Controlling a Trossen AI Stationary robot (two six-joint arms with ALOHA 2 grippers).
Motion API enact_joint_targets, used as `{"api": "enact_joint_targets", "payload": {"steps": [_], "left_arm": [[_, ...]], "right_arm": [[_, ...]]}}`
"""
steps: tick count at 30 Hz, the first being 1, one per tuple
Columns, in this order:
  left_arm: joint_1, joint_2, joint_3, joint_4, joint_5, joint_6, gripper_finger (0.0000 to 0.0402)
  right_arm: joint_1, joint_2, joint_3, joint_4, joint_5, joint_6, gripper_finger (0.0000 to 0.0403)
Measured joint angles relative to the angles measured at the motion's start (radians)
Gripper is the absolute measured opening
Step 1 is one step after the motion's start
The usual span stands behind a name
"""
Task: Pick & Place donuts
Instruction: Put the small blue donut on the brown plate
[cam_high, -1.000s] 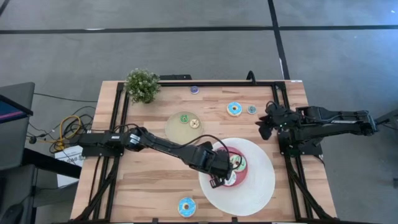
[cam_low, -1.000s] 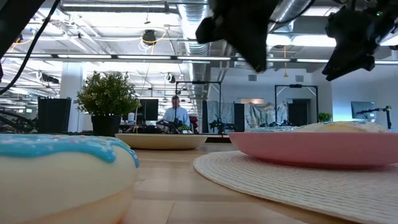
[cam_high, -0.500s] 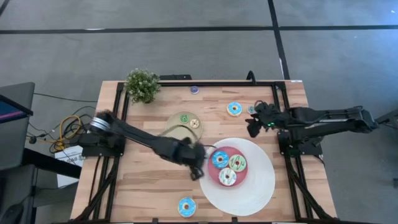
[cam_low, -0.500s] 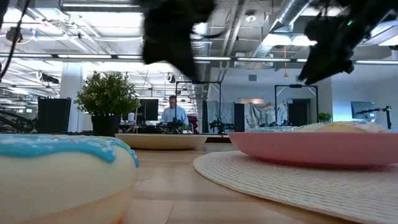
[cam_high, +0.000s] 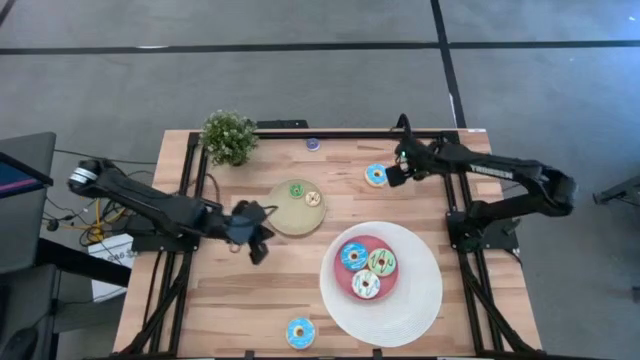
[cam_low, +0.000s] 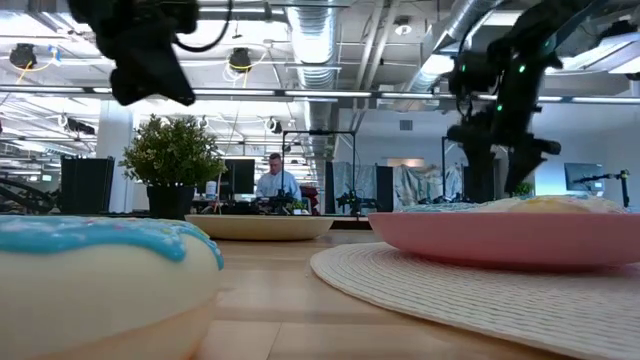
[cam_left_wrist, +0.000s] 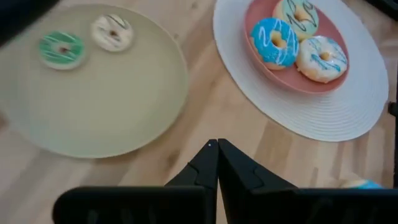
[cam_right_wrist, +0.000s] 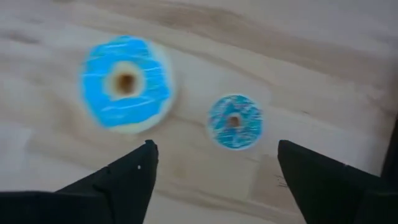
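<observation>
Three iced donuts (cam_high: 365, 268) lie on the pink centre of the big white plate (cam_high: 420, 300). Another blue donut (cam_high: 300, 332) sits by the near edge and fills the low view's left (cam_low: 100, 270). My right gripper (cam_right_wrist: 216, 149) hovers open over a blue donut (cam_right_wrist: 125, 84) and a tiny blue donut (cam_right_wrist: 234, 121) near the far right; in the high view it (cam_high: 392, 172) stands just beside that donut (cam_high: 376, 175). My left gripper (cam_high: 255, 235) is shut, with nothing in it, above bare wood left of the tan plate (cam_high: 285, 215).
The tan plate (cam_left_wrist: 93, 99) carries a tiny green donut (cam_left_wrist: 61, 48) and a tiny cream one (cam_left_wrist: 112, 32). A tiny purple donut (cam_high: 313, 144) lies at the far edge, and a potted plant (cam_high: 229, 137) stands at the far left corner. A black frame borders the table.
My left gripper has swung away from the pink plate toward the table's left edge and now hangs beside the tan plate; three donuts show on the pink centre. My right gripper has gone toward the far edge and leftward, ending over the two blue donuts.
</observation>
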Motion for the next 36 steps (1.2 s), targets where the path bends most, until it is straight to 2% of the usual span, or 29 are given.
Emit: {"api": "enact_joint_targets", "payload": {"steps": [6,14,21,36], "left_arm": [[0.000,-0.187,-0.059,-0.136,-0.051,0.040,0.0000],[0.000,-0.343,-0.065,-0.252,-0.105,0.039,0.0000],[0.000,-0.394,-0.065,-0.280,-0.108,0.042,0.0000],[0.000,-0.395,-0.065,-0.302,-0.107,0.054,0.0000]], "right_arm": [[-0.135,0.121,0.000,0.021,-0.056,0.007,0.0349],[-0.158,0.251,0.000,0.093,-0.099,0.012,0.0336],[-0.158,0.332,0.003,0.113,-0.098,0.026,0.0316],[-0.153,0.320,0.000,0.143,-0.089,0.039,0.0242]]}}
